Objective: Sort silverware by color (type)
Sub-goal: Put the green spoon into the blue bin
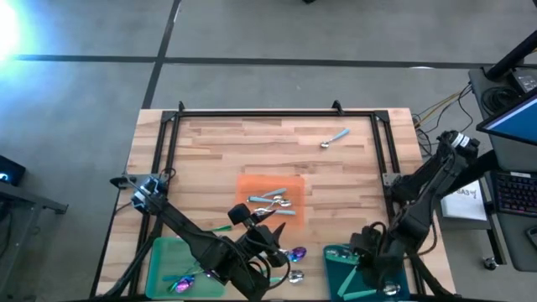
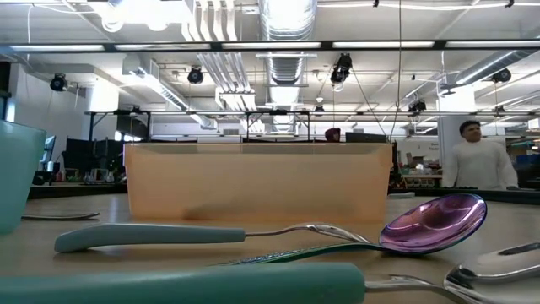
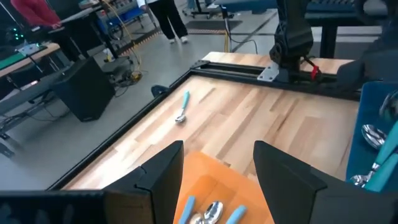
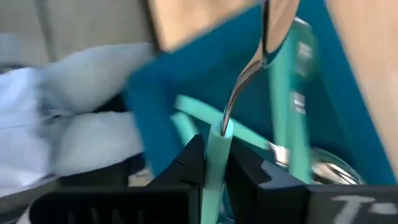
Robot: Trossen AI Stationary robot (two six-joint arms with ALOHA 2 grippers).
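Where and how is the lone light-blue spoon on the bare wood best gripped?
Grip the light-blue spoon at the middle of its slim handle, from straight above, with the fingers across it. It lies flat and alone on the wood. The left gripper, open by the orange tray, seems best placed. The right gripper holds a teal spoon.

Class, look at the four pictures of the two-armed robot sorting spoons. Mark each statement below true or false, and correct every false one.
1. The right gripper holds a teal-handled spoon. True.
2. The left gripper grips a spoon. False: its fingers are open, with nothing between them.
3. A light-blue spoon lies alone on bare wood. True.
4. The orange tray holds no spoons. False: several lie on it.
5. The right gripper is over the green tray. False: it is over the teal tray.
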